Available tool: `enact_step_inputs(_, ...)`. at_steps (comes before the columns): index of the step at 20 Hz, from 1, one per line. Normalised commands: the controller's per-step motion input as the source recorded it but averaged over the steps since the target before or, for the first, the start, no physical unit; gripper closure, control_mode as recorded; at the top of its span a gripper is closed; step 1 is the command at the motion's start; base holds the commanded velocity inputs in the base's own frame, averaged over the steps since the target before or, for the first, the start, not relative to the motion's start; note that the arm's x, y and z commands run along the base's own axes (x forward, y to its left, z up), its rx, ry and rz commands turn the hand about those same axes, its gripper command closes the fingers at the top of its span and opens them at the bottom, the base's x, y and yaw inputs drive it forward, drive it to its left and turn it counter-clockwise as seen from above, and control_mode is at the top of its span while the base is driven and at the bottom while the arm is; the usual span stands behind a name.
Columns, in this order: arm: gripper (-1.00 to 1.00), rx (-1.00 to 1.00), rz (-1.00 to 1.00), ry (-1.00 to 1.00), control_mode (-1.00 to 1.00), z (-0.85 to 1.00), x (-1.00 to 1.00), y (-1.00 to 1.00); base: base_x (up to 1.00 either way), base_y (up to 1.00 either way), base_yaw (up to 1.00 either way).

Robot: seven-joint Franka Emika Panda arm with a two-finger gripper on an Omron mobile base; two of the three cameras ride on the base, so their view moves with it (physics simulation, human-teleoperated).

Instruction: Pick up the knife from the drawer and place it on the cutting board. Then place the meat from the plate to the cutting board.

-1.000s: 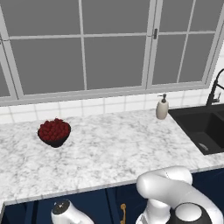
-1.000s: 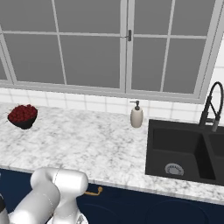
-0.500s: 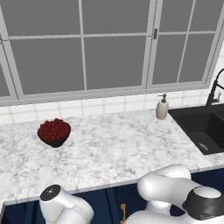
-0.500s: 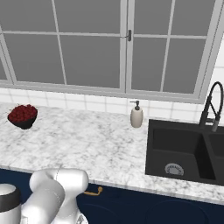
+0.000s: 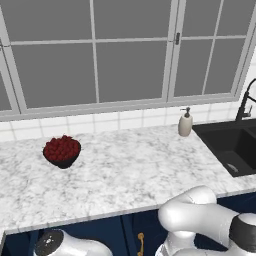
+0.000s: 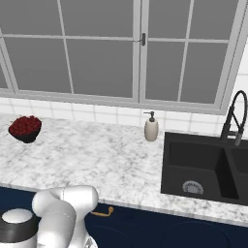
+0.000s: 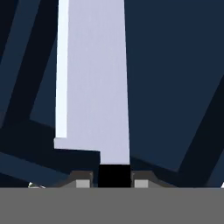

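In the hand view the gripper (image 7: 113,180) is clenched on the knife (image 7: 94,87), its black handle pinched between the two fingertips (image 7: 81,180), the broad pale blade running straight up and away over the navy drawer (image 7: 175,78) interior.

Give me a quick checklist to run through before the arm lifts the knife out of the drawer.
1. gripper closed on the knife: ok, fingertips sit either side of the black handle.
2. Blade points away from the gripper, along the hand view: ok.
3. Drawer interior around the blade free of other items: ok, only dark blue surfaces show.
4. Cutting board location: cannot tell.
5. Counter holds a bowl of berries and a soap dispenser, both well apart: ok.
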Motion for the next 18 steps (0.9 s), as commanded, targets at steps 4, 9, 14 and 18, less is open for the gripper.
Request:
enact_step_inputs(4, 1.00, 0.00, 0.00, -0.04, -1.00, 1.00, -0.08, -0.76, 0.00, 0.00, 0.00)
enact_step_inputs(9, 1.00, 0.00, -0.03, 0.00, -1.00, 0.82, 0.24, -0.87, 0.00, 0.00, 0.00)
enact_step_inputs(14, 1.00, 0.00, -0.12, 0.00, -1.00, 0.32, 0.26, -0.87, 0.00, 0.00, 0.00)
enact_step_inputs(18, 1.00, 0.00, -0.19, 0.00, -1.00, 0.28, 0.34, -0.83, 0.00, 0.00, 0.00)
